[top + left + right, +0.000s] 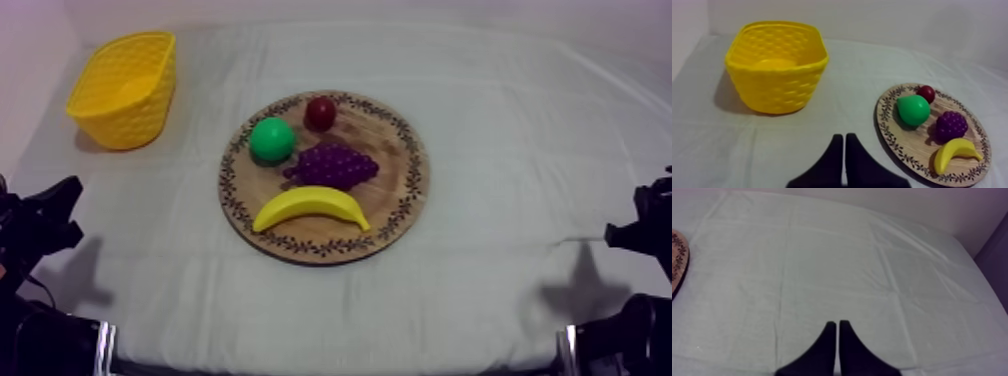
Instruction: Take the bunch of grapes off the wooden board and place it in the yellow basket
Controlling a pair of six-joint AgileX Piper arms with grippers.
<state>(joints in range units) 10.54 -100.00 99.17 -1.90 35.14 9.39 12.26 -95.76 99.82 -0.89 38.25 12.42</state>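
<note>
The purple bunch of grapes [334, 165] [951, 124] lies in the middle of the round wooden board [400, 200] [892, 131] at the table's centre. The yellow basket [125, 88] [776, 65] stands at the far left with nothing in it. My left gripper [55, 205] [844, 137] is raised at the left, shut on nothing, short of the basket and left of the board. Raised at the right, my right gripper [640, 215] [837, 323] is shut with nothing in it, over bare cloth, the board's rim [678, 255] far off.
On the board with the grapes lie a green pear [271, 140] [913, 109], a small red fruit [320, 112] [926, 93] and a banana [311, 206] [956, 153]. Open cloth stretches between the board and the basket.
</note>
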